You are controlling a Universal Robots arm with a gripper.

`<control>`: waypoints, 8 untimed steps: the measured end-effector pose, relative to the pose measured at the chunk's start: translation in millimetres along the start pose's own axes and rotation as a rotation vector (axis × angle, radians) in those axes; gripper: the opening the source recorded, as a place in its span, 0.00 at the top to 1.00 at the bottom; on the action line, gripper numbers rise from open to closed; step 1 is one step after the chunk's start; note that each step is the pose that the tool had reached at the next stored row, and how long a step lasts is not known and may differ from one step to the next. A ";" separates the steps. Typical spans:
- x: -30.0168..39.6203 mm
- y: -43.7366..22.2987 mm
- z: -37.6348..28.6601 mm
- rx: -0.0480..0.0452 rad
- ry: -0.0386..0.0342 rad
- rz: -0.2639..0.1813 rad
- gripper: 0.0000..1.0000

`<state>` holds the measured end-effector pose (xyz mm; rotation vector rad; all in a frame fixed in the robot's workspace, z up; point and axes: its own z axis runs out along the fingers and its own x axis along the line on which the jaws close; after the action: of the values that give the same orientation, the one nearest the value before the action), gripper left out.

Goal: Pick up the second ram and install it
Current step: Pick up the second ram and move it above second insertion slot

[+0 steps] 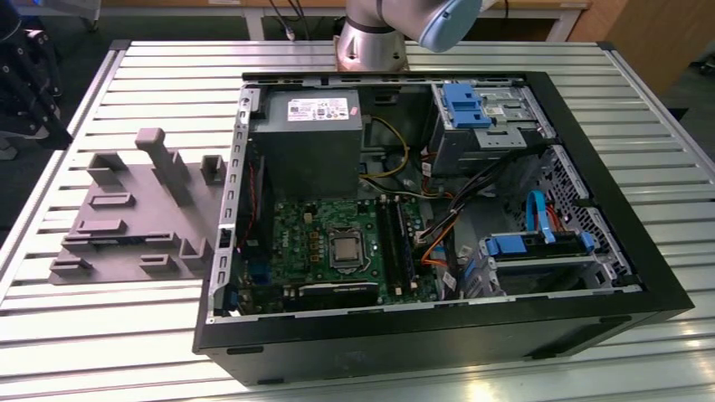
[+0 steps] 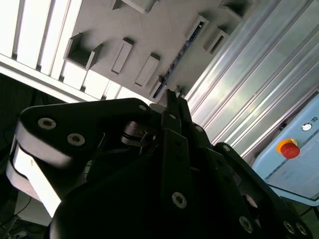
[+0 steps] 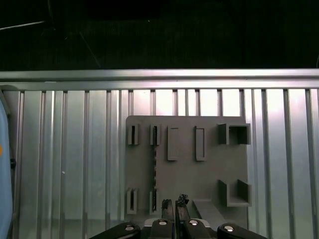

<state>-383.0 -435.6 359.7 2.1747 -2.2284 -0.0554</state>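
our gripper (image 3: 174,202) hovers over the grey holder (image 3: 199,184), fingers pinched close together, holding nothing; the second ram (image 3: 155,172) stands edgewise in its slots there; pickup and install are both left, we judge

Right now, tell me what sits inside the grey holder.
The second ram, a thin dark strip on edge, stands in one slot pair of the grey holder. The other slots look empty. The gripper covers part of the holder's edge, so that part is unseen.
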 end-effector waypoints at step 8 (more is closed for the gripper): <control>0.0 -0.2 3.9 0.0000 -0.0001 0.000 0.69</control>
<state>-382.9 -435.6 355.8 2.1748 -2.2283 -0.0554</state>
